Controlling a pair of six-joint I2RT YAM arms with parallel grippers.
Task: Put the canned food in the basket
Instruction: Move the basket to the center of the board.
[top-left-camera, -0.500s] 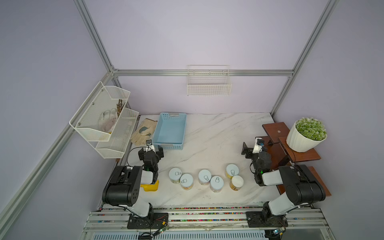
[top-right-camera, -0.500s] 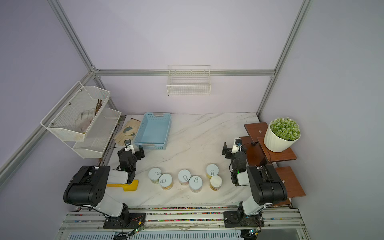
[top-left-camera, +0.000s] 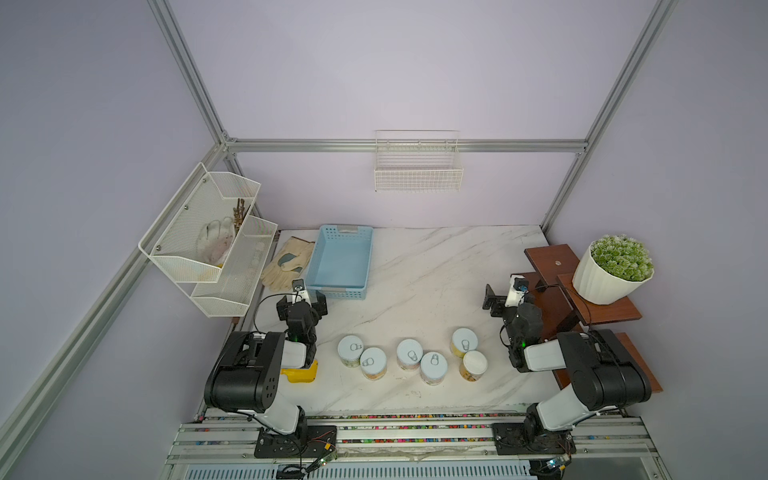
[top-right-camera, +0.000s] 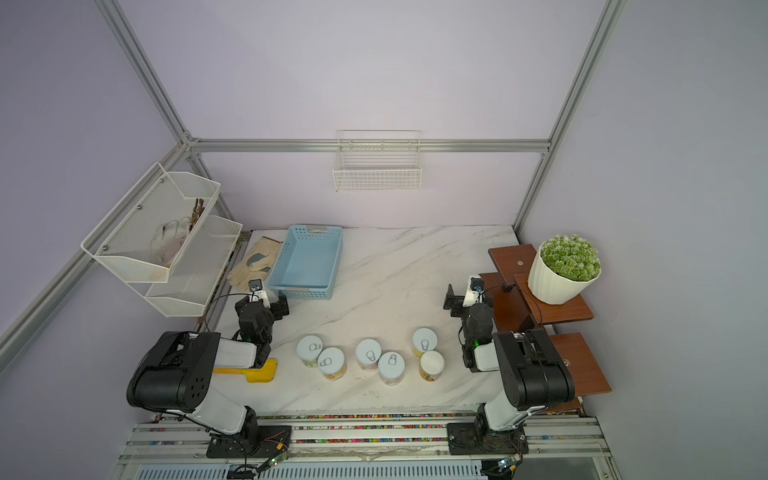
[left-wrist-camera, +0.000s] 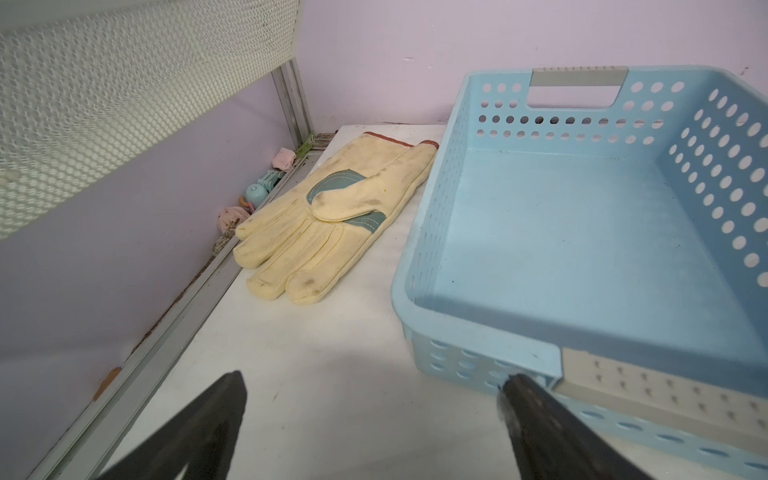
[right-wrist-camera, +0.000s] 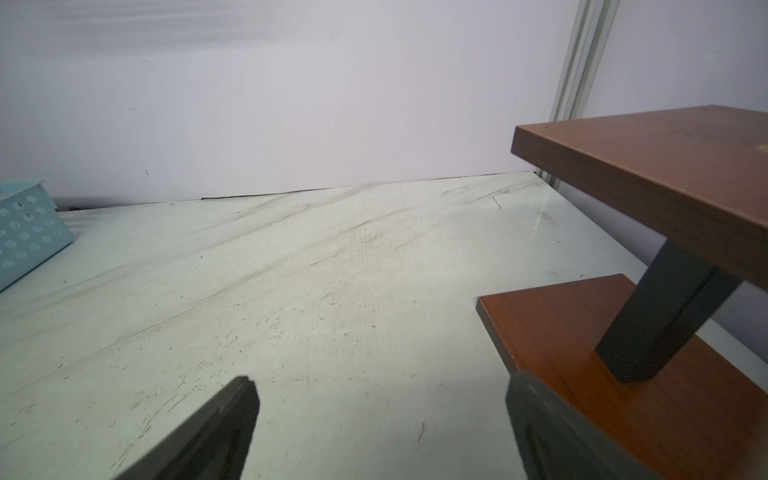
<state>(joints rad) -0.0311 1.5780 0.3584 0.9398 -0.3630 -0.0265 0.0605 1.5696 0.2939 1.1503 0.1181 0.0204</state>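
Only in both top views: cans (top-left-camera: 409, 354)

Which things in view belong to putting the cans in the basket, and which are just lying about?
Job: six tins, blue basket.
Lying about: work glove, yellow plastic item, potted plant, wire wall basket, mesh rack.
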